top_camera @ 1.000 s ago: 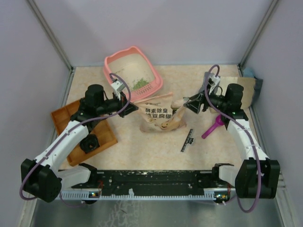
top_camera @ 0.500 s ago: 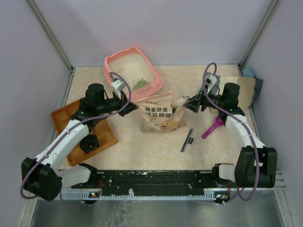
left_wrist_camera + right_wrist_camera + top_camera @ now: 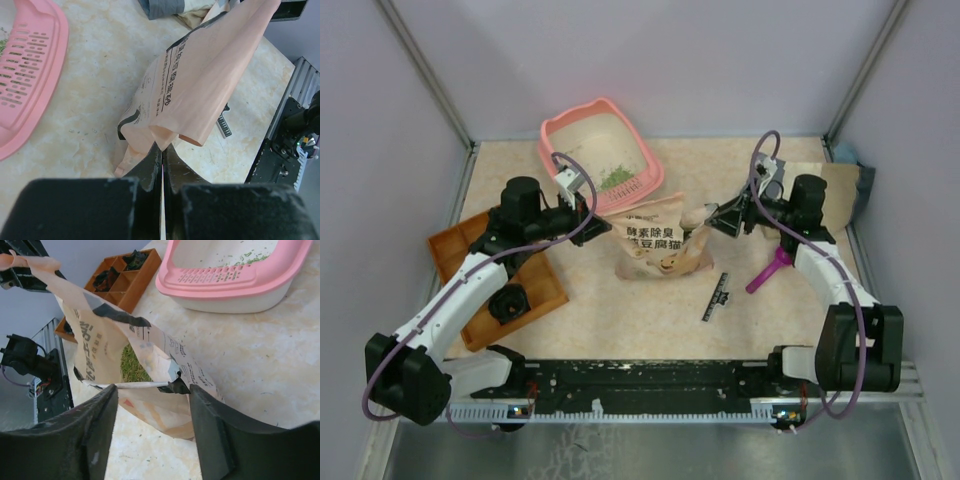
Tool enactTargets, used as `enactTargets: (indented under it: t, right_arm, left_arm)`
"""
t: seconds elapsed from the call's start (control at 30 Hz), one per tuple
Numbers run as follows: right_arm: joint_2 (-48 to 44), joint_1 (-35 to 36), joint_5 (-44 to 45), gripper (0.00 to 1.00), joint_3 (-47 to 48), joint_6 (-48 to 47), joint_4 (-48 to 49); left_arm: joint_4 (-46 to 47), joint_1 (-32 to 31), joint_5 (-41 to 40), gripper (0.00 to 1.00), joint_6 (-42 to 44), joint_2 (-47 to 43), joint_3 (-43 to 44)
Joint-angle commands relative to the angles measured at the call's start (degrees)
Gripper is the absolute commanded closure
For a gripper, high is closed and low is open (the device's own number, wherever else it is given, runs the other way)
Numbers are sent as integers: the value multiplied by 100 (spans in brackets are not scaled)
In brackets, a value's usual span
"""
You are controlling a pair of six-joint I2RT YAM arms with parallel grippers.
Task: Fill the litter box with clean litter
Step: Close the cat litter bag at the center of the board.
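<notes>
The salmon-pink litter box (image 3: pixel 582 132) stands at the back left, with a small pile of green litter (image 3: pixel 615 178) by its near end. The beige printed paper bag (image 3: pixel 655 248) lies stretched between my grippers. My left gripper (image 3: pixel 590 216) is shut on the bag's corner (image 3: pixel 162 145); the litter box's slotted rim (image 3: pixel 25 75) is to its left. My right gripper (image 3: pixel 718 218) is open, its jaws on either side of the bag's torn mouth edge (image 3: pixel 145 385). More green litter (image 3: pixel 131 367) shows inside the bag. The litter box (image 3: pixel 235 282) lies beyond.
An orange compartmented tray (image 3: pixel 460 255) holding a black part sits at the left and also shows in the right wrist view (image 3: pixel 125 275). A magenta scoop (image 3: pixel 770 270) and a black strip (image 3: pixel 720 297) lie right of the bag. Brown paper (image 3: pixel 840 185) lies at the back right.
My right gripper has shifted slightly down and towards the bag's mouth, and the bag's right end has risen a little. The left arm has not moved.
</notes>
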Motion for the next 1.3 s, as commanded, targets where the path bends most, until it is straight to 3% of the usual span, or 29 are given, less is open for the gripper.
enactTargets:
  t: [0.0,0.07,0.2,0.4,0.53,0.73,0.87,1.03,1.27]
  right_arm:
    - [60,-10,-262,35,79,-75,242]
    - [75,-7,-138,29,119,-170,154]
    - [218,-12,-203,29,174,-201,199]
    - [308,-10,-515,41,99,170,789]
    - [299,-10,-570,56,64,296,903]
    - [218,-11,-284,100,95,267,350]
    - [53,-15,147,100,127,290,-282]
    - [-99,-79,945,100,441,-448,-1924]
    - [-210,-89,1372,100,505,-521,-2528]
  left_arm:
    - [22,-8,-51,100,-24,-49,183]
    - [22,-12,-38,100,-23,-45,189]
    - [31,-9,-16,100,-30,-20,203]
    - [26,-12,-55,100,-31,-27,203]
    - [8,-13,-97,100,-47,-19,203]
    - [-246,-10,-414,100,-147,68,265]
    - [-585,-9,-717,100,-246,183,361]
    - [-810,-13,-1132,100,-361,263,407]
    - [-1153,-15,-1436,100,-283,455,565]
